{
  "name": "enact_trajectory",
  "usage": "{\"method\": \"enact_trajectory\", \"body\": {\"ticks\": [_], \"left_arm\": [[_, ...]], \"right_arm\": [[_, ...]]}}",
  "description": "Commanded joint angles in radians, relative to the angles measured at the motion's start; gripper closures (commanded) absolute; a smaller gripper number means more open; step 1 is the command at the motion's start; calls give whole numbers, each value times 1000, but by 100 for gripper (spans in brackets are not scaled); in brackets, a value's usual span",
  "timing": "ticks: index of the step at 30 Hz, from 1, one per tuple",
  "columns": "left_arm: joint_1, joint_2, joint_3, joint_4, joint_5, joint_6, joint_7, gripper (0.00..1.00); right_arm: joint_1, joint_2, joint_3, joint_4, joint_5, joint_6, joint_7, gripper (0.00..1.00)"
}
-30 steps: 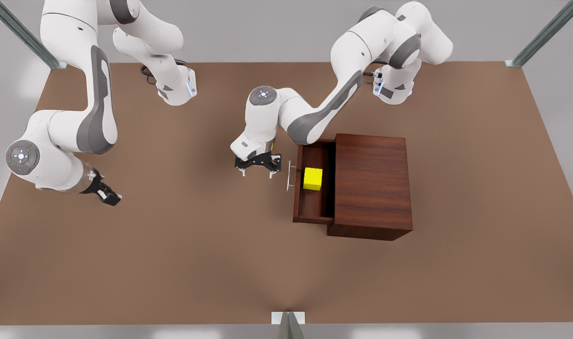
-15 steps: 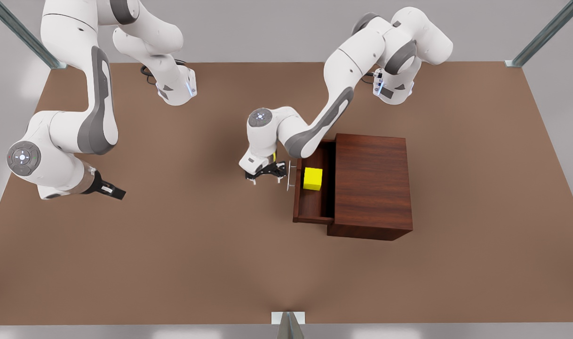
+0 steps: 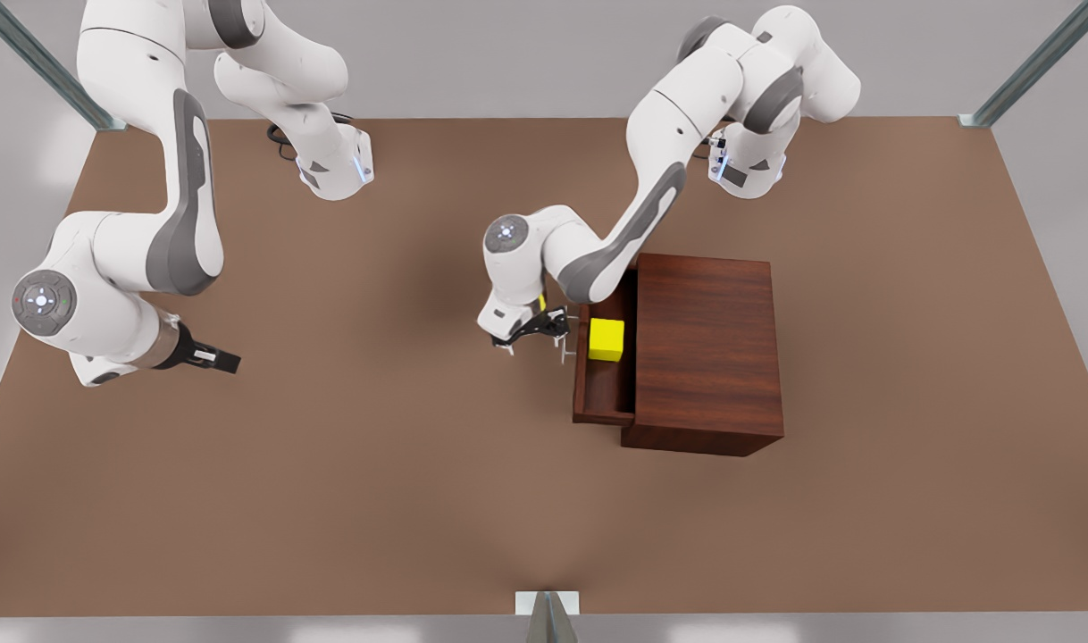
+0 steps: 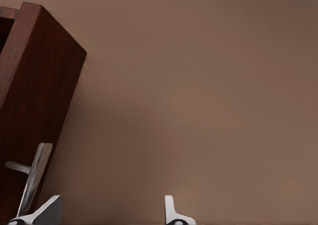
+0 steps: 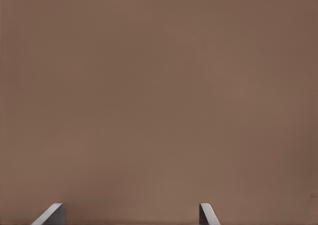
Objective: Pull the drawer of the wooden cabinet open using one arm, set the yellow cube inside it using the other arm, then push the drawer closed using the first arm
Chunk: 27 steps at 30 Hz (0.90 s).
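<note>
On the brown desk (image 3: 374, 500) the cabinet (image 3: 705, 353) stands at about 3 o'clock from the centre, its drawer (image 3: 602, 393) partly out towards 9 o'clock. The cube (image 3: 606, 339) sits inside the drawer, near its front panel. The left pincer (image 3: 537, 341), fingers spread, is pressed up against the handle (image 3: 565, 353). The left wrist view shows that handle (image 4: 31, 178) just beside one fingertip (image 4: 49, 207), not between the two. The right pincer (image 3: 225, 361) waits at 9 o'clock, well apart, open over bare desk (image 5: 159, 96).
</note>
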Motion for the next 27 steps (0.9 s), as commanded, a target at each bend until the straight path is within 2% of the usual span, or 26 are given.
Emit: {"method": "enact_trajectory", "body": {"ticks": [1, 8, 27], "left_arm": [[9, -11, 0, -15, 1, -38, 30, 0], [64, -69, 0, -73, -3, -52, 128, 0], [149, -93, 0, -124, -7, -73, 257, 0]], "right_arm": [[0, -1, 0, 1, 0, -3, -109, 0], [3, 7, 1, 4, 0, -3, -97, 0], [5, 7, 3, 4, -5, -3, -95, 0]]}}
